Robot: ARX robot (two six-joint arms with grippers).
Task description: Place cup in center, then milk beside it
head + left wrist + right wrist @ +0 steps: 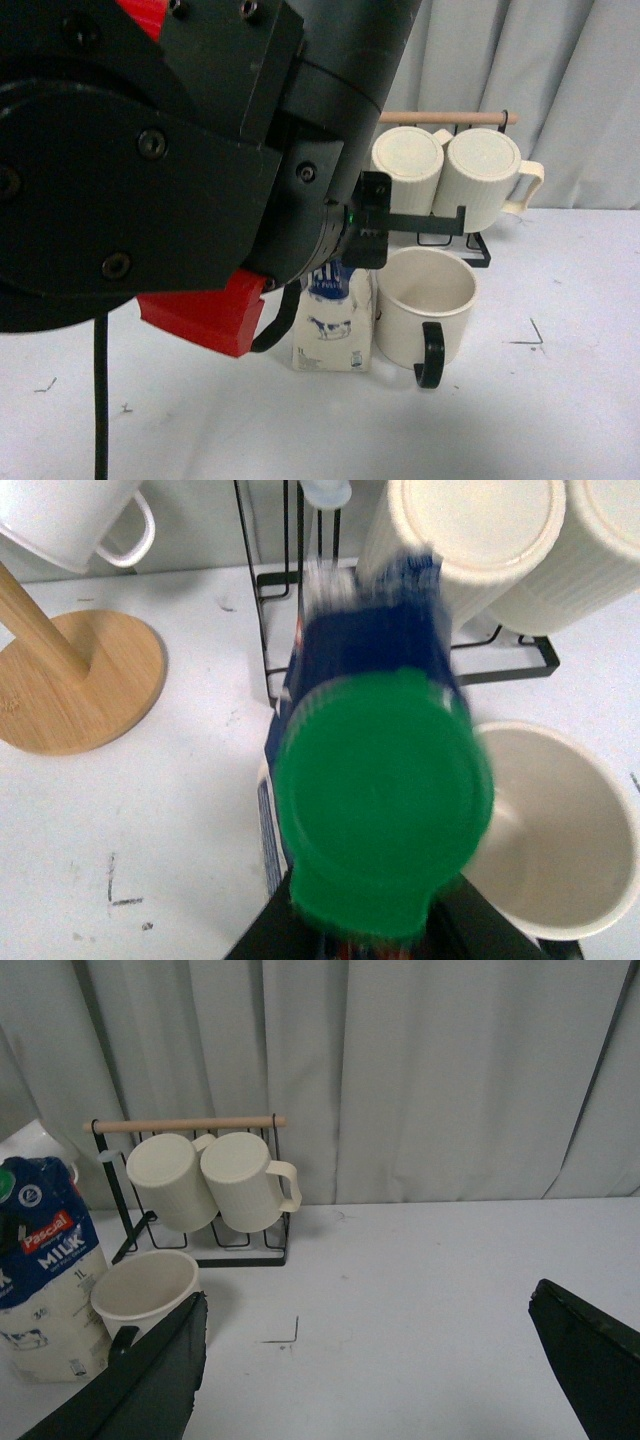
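Surroundings: two ribbed cream mugs (455, 175) hung on a black wire rack (482, 248) just behind the cup (425, 300); a wooden mug stand (70, 685) carrying a small white mug (70, 520) stood off to one side.
Obstruction: the left arm (150, 150) filled much of the front view and hid the carton's top.
Milk carton (335, 335): upright on the white bench (560, 400), green cap up.
Cup: upright just beside the carton, on its right, black handle toward the robot.
Left fingers (262, 942): dark, close by the carton's upper part; whether they clamped it could not be told.
Right fingers (140, 1380): spread wide, empty, over bare bench, well apart from both.
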